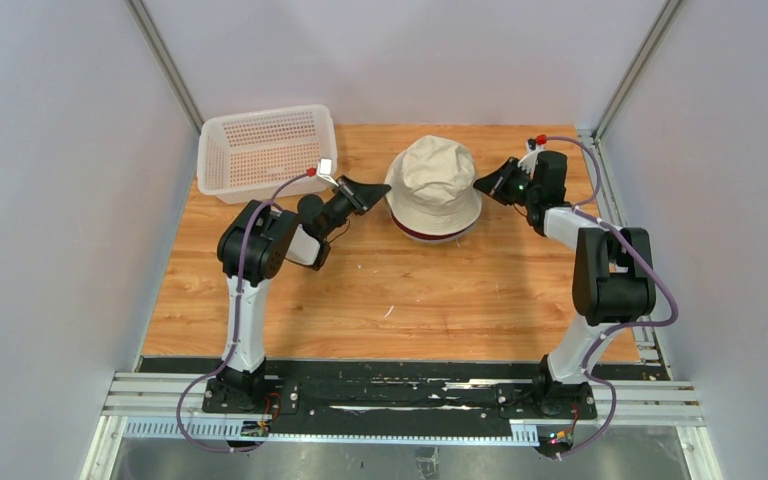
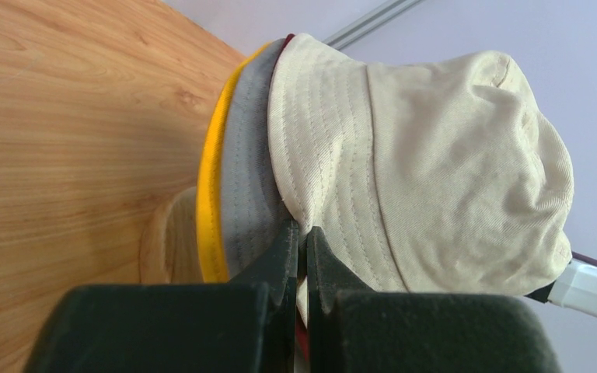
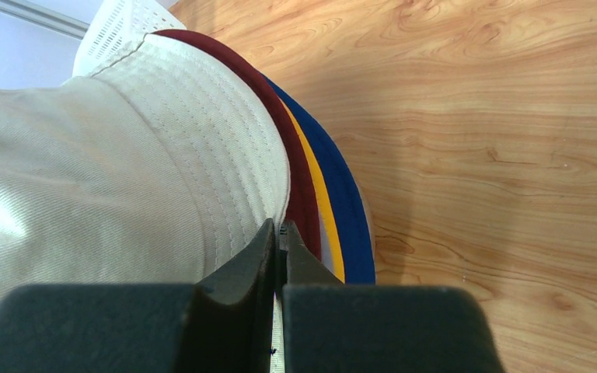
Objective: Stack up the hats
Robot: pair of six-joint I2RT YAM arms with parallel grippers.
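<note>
The beige hat (image 1: 432, 180) sits on top of a stack at the table's far middle. Under its brim show the dark red hat (image 3: 299, 186), yellow hat (image 3: 325, 221), navy blue hat (image 3: 350, 225) and grey hat (image 2: 245, 179). The yellow brim (image 2: 211, 194) also shows in the left wrist view. My left gripper (image 1: 384, 190) is shut on the beige brim's left edge (image 2: 303, 233). My right gripper (image 1: 479, 183) is shut on the beige brim's right edge (image 3: 280, 229). The beige hat shows in both wrist views (image 2: 435, 163) (image 3: 85, 179).
A white perforated basket (image 1: 265, 150) stands at the far left, just behind my left arm. A tan hat brim shows below the stacked brims. Grey walls close in the table on the left, right and back.
</note>
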